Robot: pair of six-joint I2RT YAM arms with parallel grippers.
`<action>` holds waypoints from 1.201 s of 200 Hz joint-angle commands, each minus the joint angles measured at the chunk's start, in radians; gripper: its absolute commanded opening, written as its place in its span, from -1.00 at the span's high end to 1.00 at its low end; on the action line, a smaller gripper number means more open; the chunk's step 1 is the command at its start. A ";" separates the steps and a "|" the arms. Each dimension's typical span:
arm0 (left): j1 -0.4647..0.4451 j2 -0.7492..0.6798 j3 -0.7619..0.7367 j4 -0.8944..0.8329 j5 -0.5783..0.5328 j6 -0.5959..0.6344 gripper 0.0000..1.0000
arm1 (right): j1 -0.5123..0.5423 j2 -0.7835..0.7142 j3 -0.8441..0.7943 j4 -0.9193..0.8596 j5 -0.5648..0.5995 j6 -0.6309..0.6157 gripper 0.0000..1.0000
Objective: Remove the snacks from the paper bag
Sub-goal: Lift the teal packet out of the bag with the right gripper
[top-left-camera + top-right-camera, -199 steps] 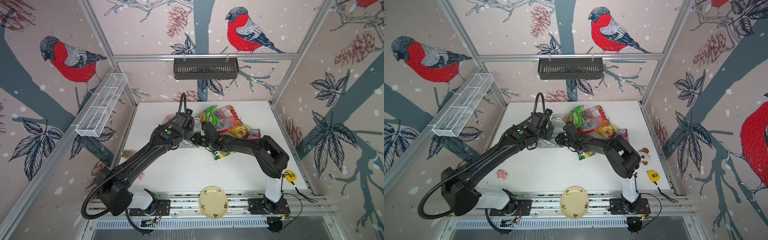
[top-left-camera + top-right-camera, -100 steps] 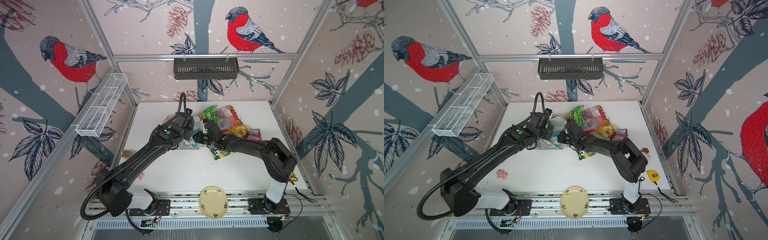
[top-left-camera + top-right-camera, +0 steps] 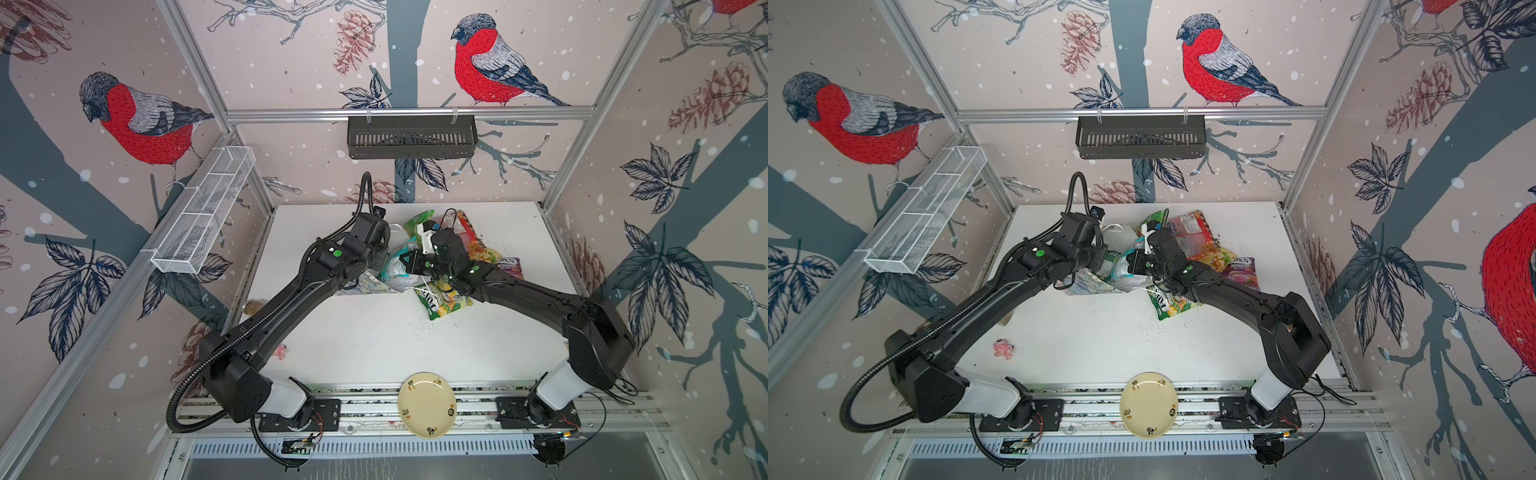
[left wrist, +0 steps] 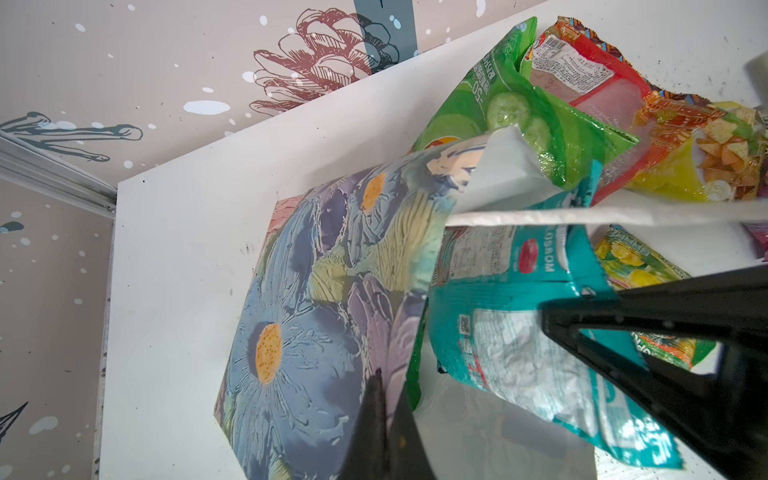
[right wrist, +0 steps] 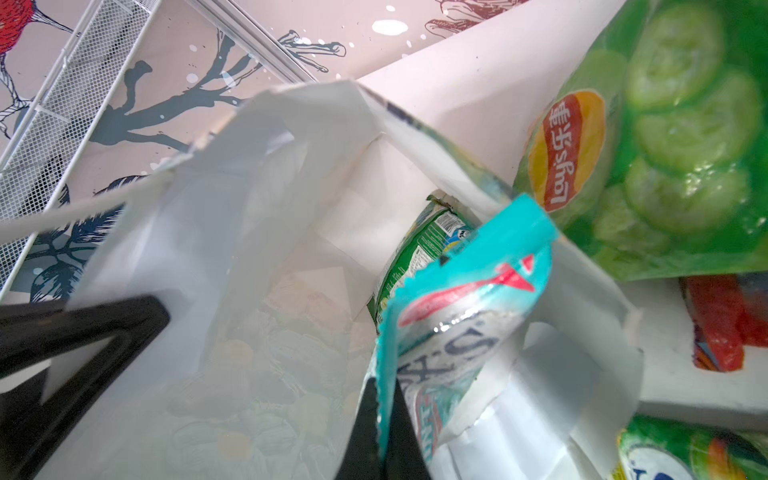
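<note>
Clamps right end effector (image 5: pixel 380 428) tight on edge of teal packet (image 5: pixel 465 316), half out of bag (image 4: pixel 316 316) mouth, after standing open a second ago. Pinches bag wall tight in left end effector (image 4: pixel 376 419). Looks ready to pull packet clear; leaves green packet (image 5: pixel 419 249) deep inside bag

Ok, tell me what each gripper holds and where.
Left gripper: the paper bag, by its rim. Right gripper: the teal packet, by its serrated edge.
</note>
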 commanded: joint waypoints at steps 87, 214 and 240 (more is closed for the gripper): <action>0.053 -0.018 0.004 -0.033 0.041 -0.009 1.00 | -0.071 -0.267 0.008 -0.137 -0.084 -0.183 1.00; 0.087 -0.031 0.036 -0.017 0.104 0.018 1.00 | -0.132 -0.546 0.007 -1.024 0.369 -0.073 1.00; 0.096 -0.040 0.033 -0.011 0.116 0.026 1.00 | -0.136 -0.496 -0.002 -1.173 0.425 -0.025 1.00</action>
